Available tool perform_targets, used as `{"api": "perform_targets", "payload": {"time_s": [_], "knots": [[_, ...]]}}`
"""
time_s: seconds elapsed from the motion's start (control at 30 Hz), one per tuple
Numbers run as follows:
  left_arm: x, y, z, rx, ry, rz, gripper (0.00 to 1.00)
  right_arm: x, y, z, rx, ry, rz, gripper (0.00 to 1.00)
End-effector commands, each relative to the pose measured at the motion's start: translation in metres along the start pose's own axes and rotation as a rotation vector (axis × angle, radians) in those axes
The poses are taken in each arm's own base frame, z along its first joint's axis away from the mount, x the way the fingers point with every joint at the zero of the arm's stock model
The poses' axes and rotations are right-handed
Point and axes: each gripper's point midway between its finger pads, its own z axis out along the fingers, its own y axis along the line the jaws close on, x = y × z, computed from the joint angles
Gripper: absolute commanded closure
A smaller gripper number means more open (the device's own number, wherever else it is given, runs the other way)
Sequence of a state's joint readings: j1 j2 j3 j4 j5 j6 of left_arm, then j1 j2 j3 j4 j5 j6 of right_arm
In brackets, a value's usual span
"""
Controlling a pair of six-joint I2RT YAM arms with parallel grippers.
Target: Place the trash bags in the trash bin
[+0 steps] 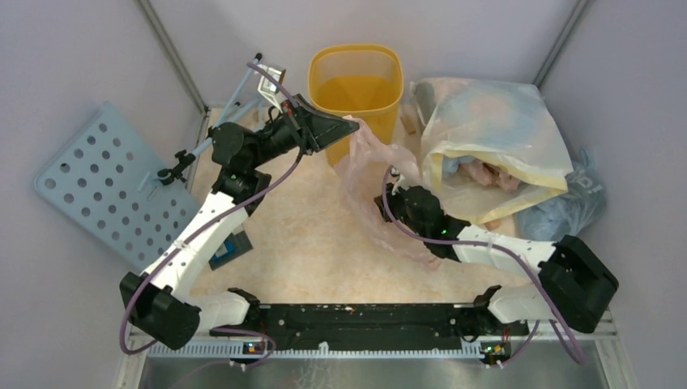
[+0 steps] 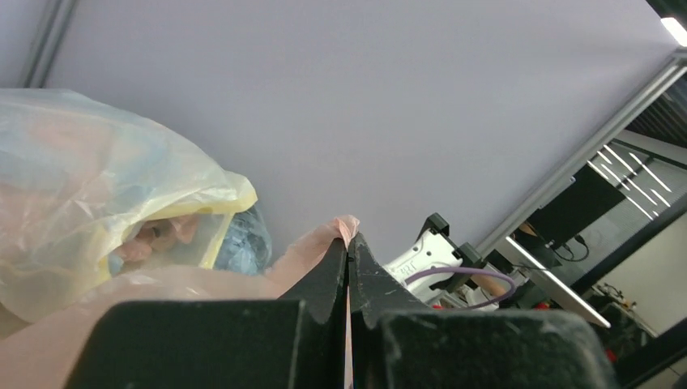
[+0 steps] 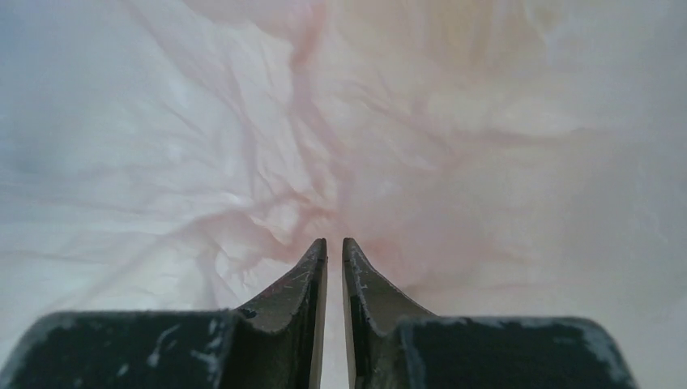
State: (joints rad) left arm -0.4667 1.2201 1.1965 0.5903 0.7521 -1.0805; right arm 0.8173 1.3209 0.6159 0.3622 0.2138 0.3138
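The yellow-orange trash bin [image 1: 387,104] stands upright at the back centre, its mouth open. My left gripper [image 1: 350,126] hovers by the bin's front wall, shut on the top edge of the pale pink trash bag [image 1: 366,166]. The film hangs from there down to the table. In the left wrist view the pink film [image 2: 309,247] sticks out past the closed gripper tips [image 2: 350,241]. My right gripper [image 1: 388,199] sits low against the bag's middle. In its own view its jaws [image 3: 334,241] stand a narrow gap apart, and crumpled pink film [image 3: 267,146] fills the frame.
A large whitish-yellow sack [image 1: 486,134] with stuff inside lies right of the bin, and a grey-blue bag [image 1: 571,203] to the right of it. A perforated light-blue panel [image 1: 105,182] leans at the left. A small dark block [image 1: 231,247] lies by the left arm.
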Motion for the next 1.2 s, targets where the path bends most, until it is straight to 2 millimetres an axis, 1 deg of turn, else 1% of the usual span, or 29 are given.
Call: {"api": "perform_targets", "payload": {"time_s": [0.0, 0.1, 0.13, 0.27, 0.4, 0.5, 0.63, 0.67, 0.7, 0.77, 0.87, 0.93, 1.03, 1.1, 1.17], "knots": [[-0.003, -0.041, -0.006, 0.115, 0.023, 0.046, 1.00, -0.023, -0.012, -0.017, 0.072, -0.048, -0.059, 0.87], [-0.008, -0.055, -0.006, 0.140, 0.035, 0.075, 1.00, -0.042, -0.022, -0.023, 0.143, -0.069, -0.078, 0.87], [-0.009, -0.060, -0.006, 0.145, 0.039, 0.083, 1.00, -0.052, -0.024, -0.025, 0.166, -0.083, -0.083, 0.86], [-0.023, -0.087, -0.006, 0.174, 0.034, 0.138, 1.00, -0.082, -0.029, -0.032, 0.223, -0.127, -0.121, 0.85], [-0.038, -0.114, -0.004, 0.202, 0.027, 0.204, 1.00, -0.123, -0.028, -0.044, 0.258, -0.198, -0.141, 0.88], [-0.050, -0.134, -0.004, 0.222, 0.012, 0.265, 1.00, -0.164, -0.022, -0.053, 0.260, -0.266, -0.158, 0.88], [-0.065, -0.154, -0.002, 0.240, -0.013, 0.369, 1.00, -0.219, -0.013, -0.053, 0.282, -0.325, -0.192, 0.88], [-0.067, -0.159, -0.002, 0.258, -0.013, 0.393, 1.00, -0.235, -0.012, -0.053, 0.292, -0.342, -0.216, 0.88], [-0.069, -0.163, 0.000, 0.282, -0.008, 0.416, 1.00, -0.256, -0.008, -0.055, 0.301, -0.375, -0.222, 0.89], [-0.072, -0.175, 0.002, 0.351, -0.007, 0.482, 1.00, -0.282, -0.005, -0.054, 0.321, -0.415, -0.231, 0.90], [-0.081, -0.181, 0.008, 0.380, -0.010, 0.562, 1.00, -0.322, 0.001, -0.055, 0.332, -0.480, -0.239, 0.91], [-0.088, -0.179, 0.014, 0.372, -0.016, 0.612, 1.00, -0.346, 0.007, -0.055, 0.320, -0.518, -0.245, 0.92], [-0.101, -0.177, 0.022, 0.335, -0.041, 0.680, 1.00, -0.374, 0.015, -0.045, 0.299, -0.551, -0.259, 0.93], [-0.111, -0.171, 0.026, 0.293, -0.065, 0.710, 1.00, -0.382, 0.016, -0.033, 0.297, -0.531, -0.282, 0.95], [-0.127, -0.150, 0.027, 0.164, -0.123, 0.707, 1.00, -0.387, 0.018, -0.017, 0.294, -0.511, -0.303, 0.97]]}}
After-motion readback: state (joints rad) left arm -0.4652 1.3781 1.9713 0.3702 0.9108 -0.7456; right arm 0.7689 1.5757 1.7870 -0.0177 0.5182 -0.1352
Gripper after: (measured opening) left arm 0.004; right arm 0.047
